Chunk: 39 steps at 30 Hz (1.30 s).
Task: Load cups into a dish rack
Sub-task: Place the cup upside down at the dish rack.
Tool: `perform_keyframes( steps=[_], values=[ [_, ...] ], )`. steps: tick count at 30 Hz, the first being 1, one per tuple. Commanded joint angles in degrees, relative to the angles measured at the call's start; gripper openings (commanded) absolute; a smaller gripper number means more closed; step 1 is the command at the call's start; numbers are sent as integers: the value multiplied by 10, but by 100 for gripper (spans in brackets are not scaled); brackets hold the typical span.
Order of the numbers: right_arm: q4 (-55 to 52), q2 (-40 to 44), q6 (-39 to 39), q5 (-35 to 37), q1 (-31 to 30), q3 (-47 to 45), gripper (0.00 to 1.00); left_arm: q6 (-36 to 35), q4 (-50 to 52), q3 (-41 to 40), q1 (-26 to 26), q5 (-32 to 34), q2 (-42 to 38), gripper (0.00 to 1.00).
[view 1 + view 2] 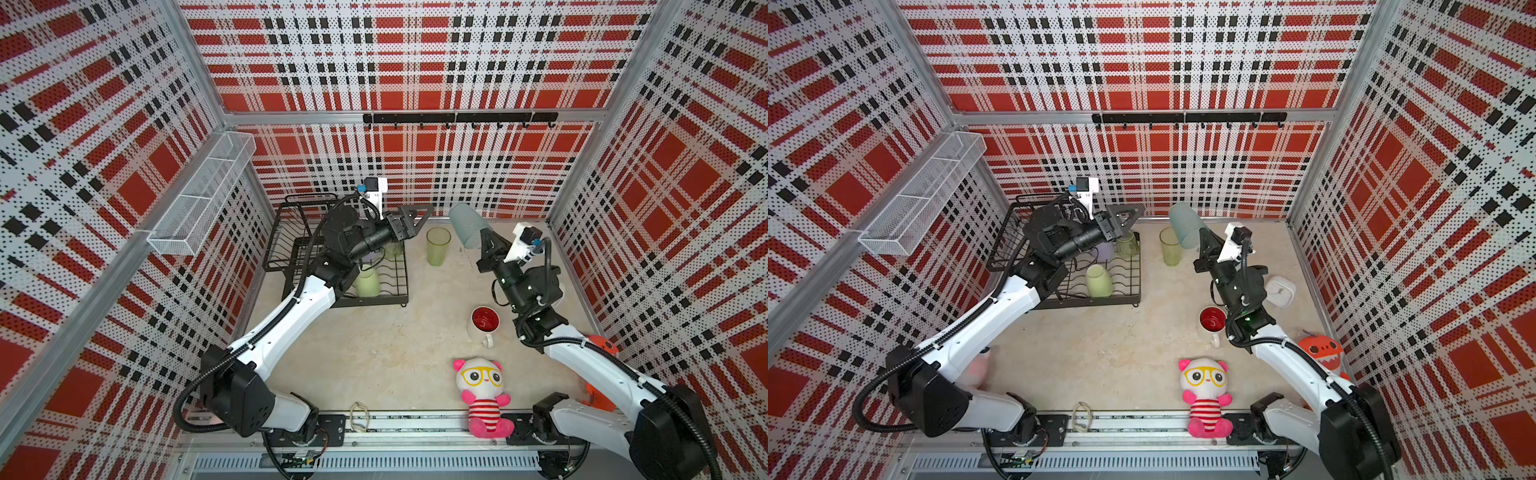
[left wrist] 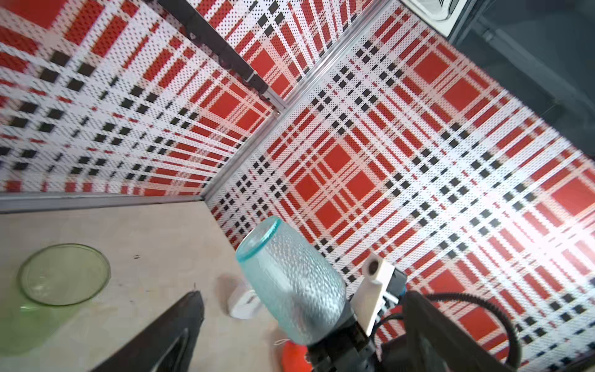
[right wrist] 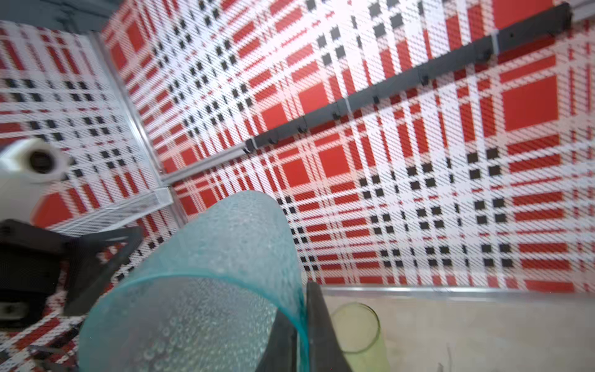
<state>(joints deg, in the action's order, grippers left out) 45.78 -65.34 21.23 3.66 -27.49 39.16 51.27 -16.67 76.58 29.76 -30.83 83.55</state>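
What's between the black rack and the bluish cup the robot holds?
A bright green tumbler, upright on the table, between the dish rack and the teal tumbler in the right gripper. Both top views show it.

The left end effector and its arm mask much of the dish rack; the olive-green tumbler just below it is half hidden. The teal tumbler gripped in the right end effector runs off the wrist view's edge.

Your right gripper pinches the rim of a teal tumbler, tilted above the table. Your left gripper hangs wide open over the dish rack, which holds a pale green mug. A green tumbler stands between the grippers.
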Motion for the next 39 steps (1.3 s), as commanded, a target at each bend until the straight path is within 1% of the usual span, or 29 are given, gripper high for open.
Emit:
perform_keyframes(
  steps=[1, 4, 7, 9, 14, 19, 23, 25, 27, 32, 34, 35, 36, 37, 39],
  values=[
    [122, -14, -23, -66, -14, 7, 0, 87, -57, 25, 20, -71, 24, 98],
    [131, -16, -13, -97, -14, 7, 0, 114, -58, 23, 22, -88, 33, 100],
    [116, -10, -15, -114, -14, 10, 0, 114, -58, 11, 22, -87, 28, 99],
    [94, -10, -25, -138, -14, 14, 0, 113, -58, 15, 23, -96, 33, 98],
    [84, -10, -28, -150, -15, 14, 0, 127, -65, 32, 24, -122, 45, 94],
    [64, -8, -33, -154, -14, 19, 0, 123, -66, 27, 23, -131, 45, 85],
    [35, -5, -40, -157, -15, 30, 0, 124, -65, 13, 18, -131, 40, 82],
    [28, -4, -43, -158, -14, 32, 0, 125, -65, 4, 13, -131, 38, 75],
    [24, -3, -45, -157, -15, 33, 0, 125, -66, -2, 9, -126, 34, 71],
    [17, -7, -38, -160, -14, 35, 0, 113, -71, -9, 6, -121, 27, 69],
    [12, -8, -38, -161, -14, 35, 0, 111, -72, -8, 5, -123, 27, 67],
    [10, -9, -38, -161, -14, 36, 3, 112, -72, -10, 4, -122, 26, 65],
    [7, -10, -39, -161, -14, 36, 9, 113, -72, -12, 2, -120, 25, 63],
    [6, -11, -38, -160, -14, 36, 18, 114, -72, -14, 1, -118, 24, 62],
    [1, -14, -38, -161, -14, 36, 40, 110, -72, -20, -2, -112, 23, 61]
  ],
)
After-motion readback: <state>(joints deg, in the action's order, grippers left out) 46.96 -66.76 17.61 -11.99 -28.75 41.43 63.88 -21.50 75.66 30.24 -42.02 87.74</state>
